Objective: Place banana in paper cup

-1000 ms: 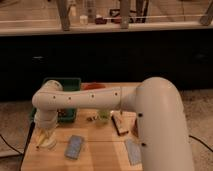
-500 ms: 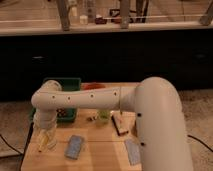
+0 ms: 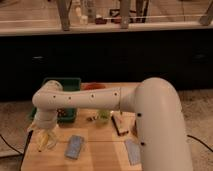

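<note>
My white arm reaches across the wooden table (image 3: 102, 157) to its front left corner. The gripper (image 3: 43, 133) hangs there, pointing down. Pale-yellow curved shapes at its tip look like the banana (image 3: 40, 137). Right under it stands a pale, whitish round thing that looks like the paper cup (image 3: 48, 144), partly hidden by the gripper. I cannot tell whether the banana is held, touching the cup, or inside it.
A green bin (image 3: 64, 81) stands at the back left, with a red-orange bowl (image 3: 94, 86) beside it. A small green object (image 3: 103, 115) and a brown bar (image 3: 119, 124) lie mid-table. Two grey-blue packets (image 3: 75, 146) (image 3: 133, 151) lie at the front. A dark counter stands behind.
</note>
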You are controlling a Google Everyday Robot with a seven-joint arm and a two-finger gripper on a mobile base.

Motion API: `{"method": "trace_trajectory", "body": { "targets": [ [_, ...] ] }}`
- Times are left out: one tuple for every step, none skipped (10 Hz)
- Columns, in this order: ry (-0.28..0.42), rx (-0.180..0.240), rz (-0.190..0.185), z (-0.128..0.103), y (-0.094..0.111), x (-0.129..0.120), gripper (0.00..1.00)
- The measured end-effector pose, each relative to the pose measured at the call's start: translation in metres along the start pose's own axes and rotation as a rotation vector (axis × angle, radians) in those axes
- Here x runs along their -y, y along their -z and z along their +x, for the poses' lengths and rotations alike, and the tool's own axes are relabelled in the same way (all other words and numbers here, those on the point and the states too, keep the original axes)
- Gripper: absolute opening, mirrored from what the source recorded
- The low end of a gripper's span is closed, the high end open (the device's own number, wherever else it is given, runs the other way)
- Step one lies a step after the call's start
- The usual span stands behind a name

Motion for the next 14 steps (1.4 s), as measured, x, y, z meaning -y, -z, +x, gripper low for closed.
{"method": "trace_trajectory", "body": {
  "targets": [
    [0.002,0.002,0.0,0.0,0.0,0.0,0.8],
    [0.003,0.003,0.0,0.0,0.0,-0.001,0.8],
    [0.005,0.004,0.002,0.001,0.001,-0.001,0.8],
    [0.007,0.005,0.002,0.001,0.002,-0.002,0.8],
    [0.009,0.006,0.003,0.002,0.003,-0.003,0.8],
    [0.015,0.007,0.005,0.002,0.004,-0.003,0.8],
    [0.025,0.007,0.009,0.003,0.005,-0.004,0.8],
    [0.032,0.006,0.012,0.004,0.007,-0.004,0.8],
    [0.043,0.008,0.011,0.006,0.009,-0.004,0.8],
    [0.052,0.011,0.008,0.005,0.011,-0.004,0.8],
    [0.061,0.014,0.005,0.006,0.013,-0.004,0.8],
    [0.069,0.017,0.002,0.007,0.016,-0.004,0.8],
    [0.075,0.02,-0.001,0.008,0.019,-0.004,0.8],
    [0.075,0.02,-0.002,0.008,0.018,-0.004,0.8]
  ]
}}
